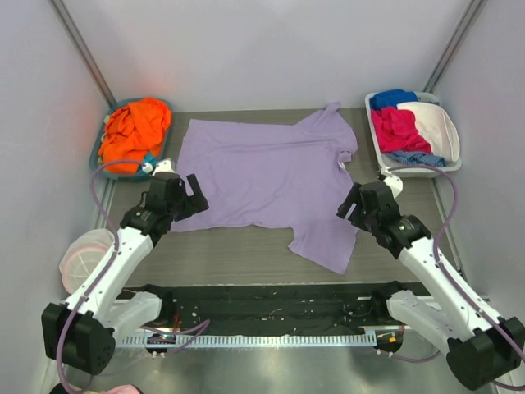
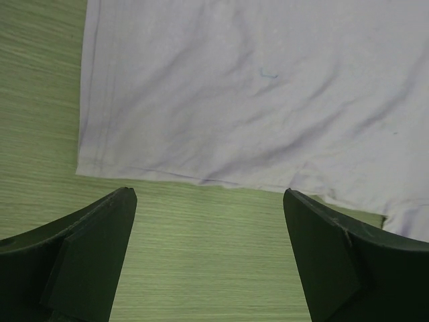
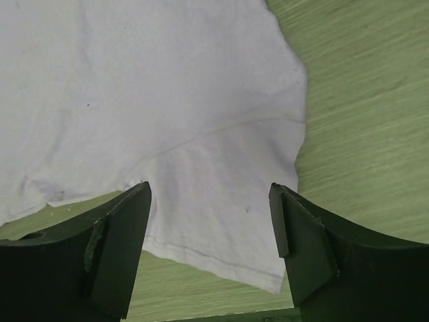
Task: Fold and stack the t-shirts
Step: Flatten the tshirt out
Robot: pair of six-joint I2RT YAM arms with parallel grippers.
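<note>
1. Left hand (image 1: 194, 195), spread wide, hovers by the hem corner of the lavender t-shirt (image 1: 262, 168), apparently lining up a grip.
2. The shirt lies flat mid-tabletop (image 1: 230, 254), awaiting its fold.
3. Right hand (image 1: 351, 205), also spread, straddles the near sleeve (image 1: 324, 242).

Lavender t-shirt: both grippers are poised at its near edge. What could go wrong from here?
1. The left gripper is open above the lavender t-shirt, just inside the hem. Closing there could miss the cloth.
2. The right gripper straddles only the sleeve. Pulling by it may bunch the shirt rather than fold it.
3. The shirt lies wrinkled and askew, so a fold could come out crooked.
</note>
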